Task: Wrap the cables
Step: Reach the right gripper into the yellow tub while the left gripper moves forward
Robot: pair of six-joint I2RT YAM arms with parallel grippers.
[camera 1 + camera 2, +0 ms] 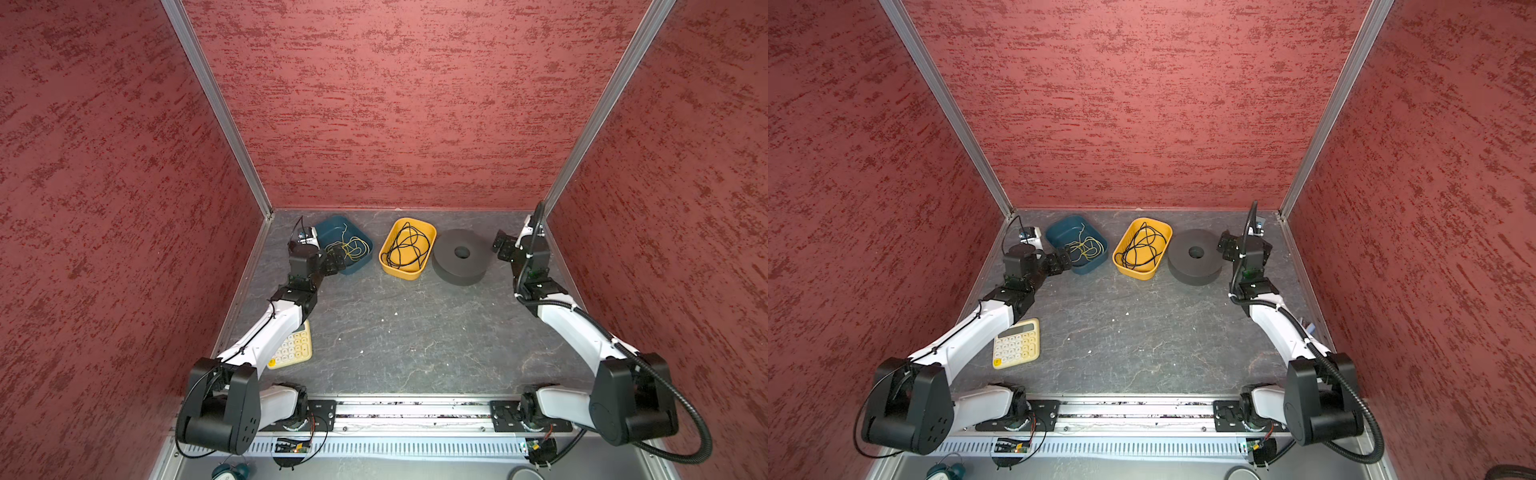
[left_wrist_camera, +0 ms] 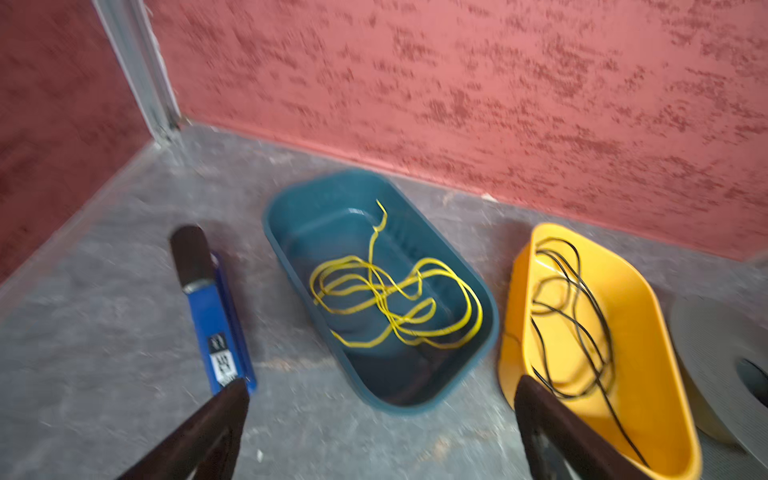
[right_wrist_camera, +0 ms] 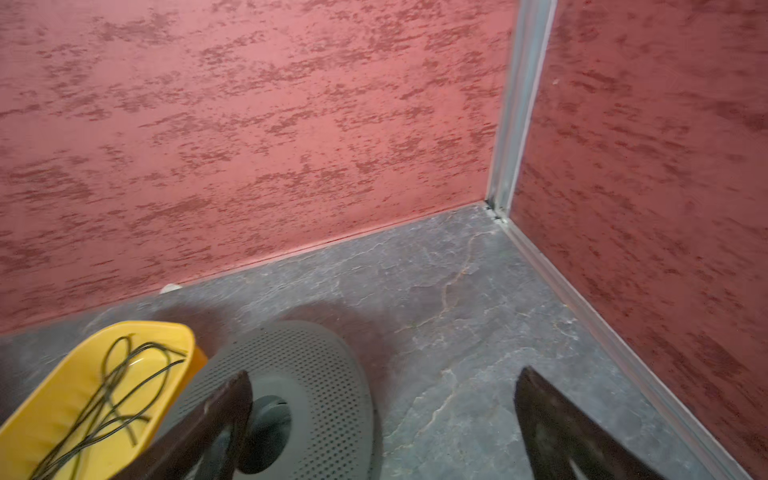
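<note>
The cables are a thin black cord point(image 1: 407, 249) point(image 1: 1144, 248), lying in loose tangled loops inside a yellow tray point(image 1: 401, 274) point(image 1: 1136, 272) at the back middle of the table, and a yellow cord in a teal tray. The left wrist view shows the black cord point(image 2: 582, 324) in the tray point(image 2: 648, 316), and the right wrist view shows it too point(image 3: 112, 399). My left gripper point(image 1: 338, 259) point(image 1: 1065, 259) point(image 2: 380, 382) hovers open at the near end of the teal tray point(image 1: 353, 230), left of the yellow one. My right gripper point(image 1: 500, 245) point(image 1: 1225, 245) point(image 3: 384, 374) is open and empty beside a black disc.
The teal tray point(image 1: 1059, 232) point(image 2: 486, 299) holds the yellow cord point(image 2: 395, 299). A black round disc with a centre hole point(image 1: 444, 257) point(image 1: 1183, 262) point(image 3: 299, 357) stands right of the yellow tray. A blue stapler point(image 2: 212, 316) lies near the back left corner. A calculator point(image 1: 1016, 344) lies front left. Red walls enclose three sides.
</note>
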